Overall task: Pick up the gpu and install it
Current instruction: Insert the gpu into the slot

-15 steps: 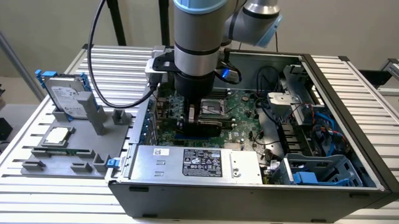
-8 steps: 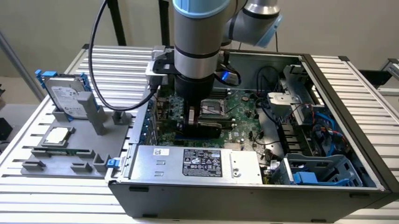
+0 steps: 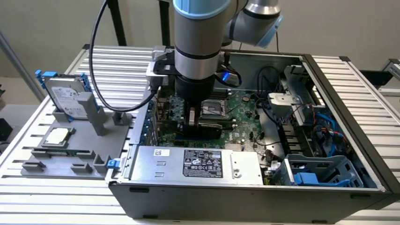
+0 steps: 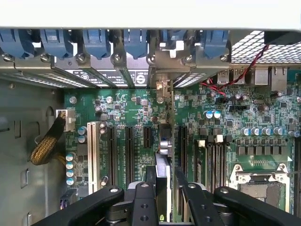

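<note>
My gripper [image 3: 195, 123] is down inside the open case [image 3: 325, 65], gpu [image 4: 162, 155] on edge between its fingers. Tight here: power supply [image 3: 200, 163] just beside it, cables [image 3: 275, 101] and drive cage [image 3: 322, 171] crowding the exterior view's right. Neighbouring slots [image 4: 113, 150] leave narrow gaps. Above the case, open room.
</note>
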`<state>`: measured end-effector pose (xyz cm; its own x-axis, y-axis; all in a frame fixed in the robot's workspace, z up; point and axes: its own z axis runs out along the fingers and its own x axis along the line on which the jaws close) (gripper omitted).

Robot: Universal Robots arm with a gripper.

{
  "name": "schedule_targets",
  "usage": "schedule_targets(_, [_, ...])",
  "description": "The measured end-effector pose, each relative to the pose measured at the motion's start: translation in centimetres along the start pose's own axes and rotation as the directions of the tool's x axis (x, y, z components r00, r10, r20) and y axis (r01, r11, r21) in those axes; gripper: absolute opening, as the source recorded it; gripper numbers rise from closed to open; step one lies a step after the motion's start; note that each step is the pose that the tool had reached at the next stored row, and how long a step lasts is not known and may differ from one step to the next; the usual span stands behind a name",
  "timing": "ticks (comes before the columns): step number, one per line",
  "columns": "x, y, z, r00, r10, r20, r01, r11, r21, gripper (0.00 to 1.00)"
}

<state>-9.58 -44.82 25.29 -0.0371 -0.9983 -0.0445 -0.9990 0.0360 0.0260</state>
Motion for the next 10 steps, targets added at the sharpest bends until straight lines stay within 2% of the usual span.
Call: schedule_targets(10, [-0.09,0.38,0.07,1.0000,0.000,-0.0010,0.000,1.0000,0.0003,0.00])
